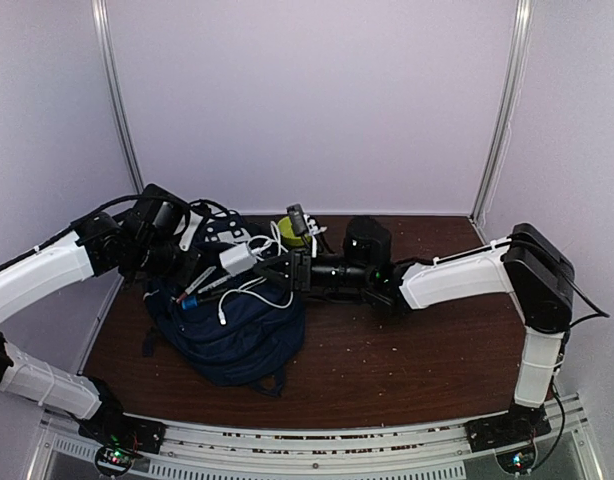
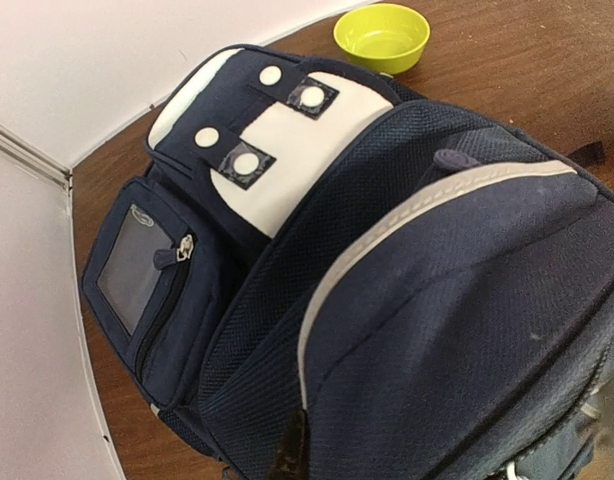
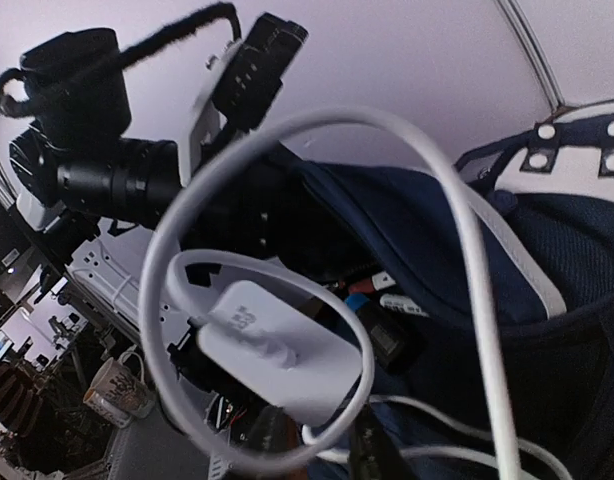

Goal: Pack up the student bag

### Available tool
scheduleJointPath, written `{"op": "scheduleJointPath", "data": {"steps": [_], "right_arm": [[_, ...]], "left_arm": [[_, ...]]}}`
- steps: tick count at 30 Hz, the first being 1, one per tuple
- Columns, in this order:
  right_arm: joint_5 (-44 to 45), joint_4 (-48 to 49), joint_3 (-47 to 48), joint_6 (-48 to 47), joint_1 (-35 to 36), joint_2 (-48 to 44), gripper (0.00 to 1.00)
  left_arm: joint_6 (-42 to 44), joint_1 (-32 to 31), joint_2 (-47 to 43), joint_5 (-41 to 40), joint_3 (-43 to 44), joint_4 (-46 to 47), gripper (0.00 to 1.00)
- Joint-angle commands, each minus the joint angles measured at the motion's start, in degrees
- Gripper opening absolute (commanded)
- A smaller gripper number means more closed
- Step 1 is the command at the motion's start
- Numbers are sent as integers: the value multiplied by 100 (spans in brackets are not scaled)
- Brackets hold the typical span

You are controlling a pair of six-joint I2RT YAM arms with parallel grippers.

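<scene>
the student bag (image 1: 237, 330) lies at the left-centre of the table (image 1: 407, 340), its mouth gaping with small items (image 1: 199, 288) inside. the left gripper (image 1: 182, 265), clamped tight, seems to pinch fabric by the opening, likely to keep it spread. the right gripper (image 1: 272, 268), narrowed around a white charger (image 1: 237, 260) whose cable (image 3: 467, 250) loops loose, hangs over that mouth, ready to drop it in. a yellow-green bowl (image 2: 382, 37) sits just behind the bag.

Matt woven cloth student bag (image 2: 467, 300), glossy plastic bowl (image 2: 382, 37), grained wood table (image 2: 547, 70), smooth white plastic charger (image 3: 277, 350)
</scene>
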Motion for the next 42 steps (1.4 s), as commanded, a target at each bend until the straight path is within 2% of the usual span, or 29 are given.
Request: {"op": "scheduleJointPath", "data": {"steps": [1, 5, 9, 14, 18, 23, 26, 30, 31, 33, 34, 35, 37, 39, 42], "right_arm": [[191, -664, -131, -204, 65, -117, 0], [148, -1393, 408, -242, 212, 258, 0], [289, -1462, 759, 172, 265, 636, 0], [514, -1552, 1631, 814, 268, 1224, 0], [1180, -2010, 2253, 979, 177, 1573, 0], [1926, -2162, 2546, 1443, -95, 1668, 0], [2046, -2046, 2700, 1765, -234, 1726, 0], [2145, -2376, 3034, 1789, -277, 1914, 0], [2134, -2357, 3038, 1826, -283, 1977, 0], [2085, -2295, 3025, 1955, -332, 2053, 0], [2065, -2228, 2995, 2038, -359, 2076, 0], [2045, -2155, 2960, 2091, -369, 2089, 0], [2037, -2202, 2958, 2068, -369, 2098, 0], [2009, -2240, 2959, 2028, -358, 2107, 0], [1984, -2239, 2889, 2021, -355, 2103, 0]], "left_arm": [[97, 77, -7, -187, 196, 1161, 0], [134, 77, 61, 136, 337, 1190, 0], [150, 68, 8, 631, 309, 1354, 0], [37, 68, 185, 504, 351, 1481, 0], [55, 68, 374, 522, 654, 1377, 0], [219, 68, 181, 620, 791, 1382, 0], [337, 47, 166, 839, 709, 1380, 0], [526, -114, 234, 1352, 493, 1381, 0], [665, -202, 231, 1454, 459, 1373, 11], [870, -457, 167, 1362, 506, 1309, 52], [938, -579, 89, 1150, 588, 1269, 66], [995, -711, -11, 892, 691, 1226, 75], [1172, -962, -212, 369, 894, 1180, 79], [1386, -1161, -356, 213, 989, 1166, 79], [1716, -1518, -376, 510, 841, 1004, 72]]}}
